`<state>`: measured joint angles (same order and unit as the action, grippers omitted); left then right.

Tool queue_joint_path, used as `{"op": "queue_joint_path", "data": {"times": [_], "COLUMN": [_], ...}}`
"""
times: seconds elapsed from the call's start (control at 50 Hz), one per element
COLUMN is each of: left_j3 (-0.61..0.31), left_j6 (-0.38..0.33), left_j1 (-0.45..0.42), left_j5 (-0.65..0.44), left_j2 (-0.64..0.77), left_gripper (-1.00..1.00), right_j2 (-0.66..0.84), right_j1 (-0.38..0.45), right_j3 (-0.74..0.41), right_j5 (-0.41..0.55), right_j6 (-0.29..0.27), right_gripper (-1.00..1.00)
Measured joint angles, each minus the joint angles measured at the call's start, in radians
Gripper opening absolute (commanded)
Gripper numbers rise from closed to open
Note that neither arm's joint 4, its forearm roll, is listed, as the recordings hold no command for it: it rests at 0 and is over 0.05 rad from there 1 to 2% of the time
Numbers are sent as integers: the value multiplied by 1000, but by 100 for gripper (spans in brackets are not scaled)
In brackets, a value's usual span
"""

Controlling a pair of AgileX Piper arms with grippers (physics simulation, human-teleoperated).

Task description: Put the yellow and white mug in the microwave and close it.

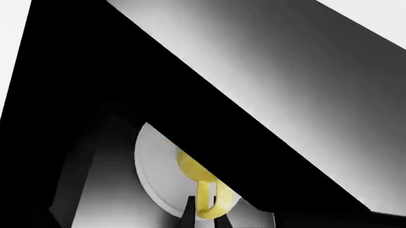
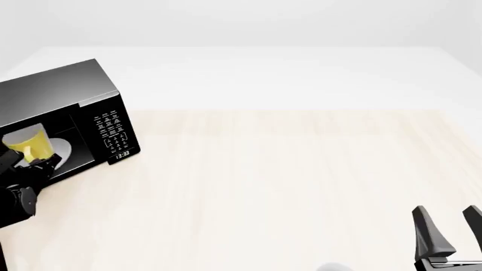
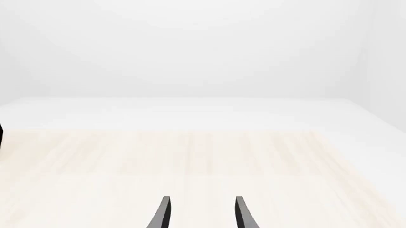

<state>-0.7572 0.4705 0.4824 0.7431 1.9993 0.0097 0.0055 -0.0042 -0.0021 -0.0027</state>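
At the far left of the front view the microwave (image 2: 71, 121) stands with its cavity exposed, and the yellow and white mug (image 2: 29, 144) is at the mouth of that cavity, over the near part of the round white turntable plate (image 2: 62, 151); whether it rests on the plate or hangs just above it cannot be told. The left gripper (image 1: 204, 213) is clamped on the mug's loop handle, its dark fingers on either side of the yellow band in the left wrist view, with the mug body partly hidden behind a black edge of the oven. So the carrying part of the task looks nearly done: the mug is inside or just entering. What is left, by this judgement, is to set it down on the plate, let go, draw the arm out and swing the door shut; the door itself is not clearly visible in any view. The mug is small against the oven, yellow outside with a pale rim and a yellow handle turned toward the gripper, and it appears upright. To the right, the pale wooden table (image 2: 286, 186) lies bare of other objects, and at the lower right corner the right gripper (image 2: 450, 228) hangs with its fingers spread apart and nothing between them, well away from the microwave.
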Motion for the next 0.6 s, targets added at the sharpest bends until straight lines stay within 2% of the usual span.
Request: {"op": "queue_joint_path", "data": {"times": [0.1,0.12,0.6], "left_j3": [-4,-5,-8], "left_j6": [-4,-6,-10], "left_j1": [-3,-3,-30], "left_j5": [-5,-7,-7], "left_j2": [4,3,-7], "left_gripper": [-100,100,100], "right_j2": [0,0,0], "right_j1": [0,0,0], "right_j3": [0,0,0], "right_j5": [0,0,0], "right_j6": [0,0,0], "right_gripper": [100,100,100]}}
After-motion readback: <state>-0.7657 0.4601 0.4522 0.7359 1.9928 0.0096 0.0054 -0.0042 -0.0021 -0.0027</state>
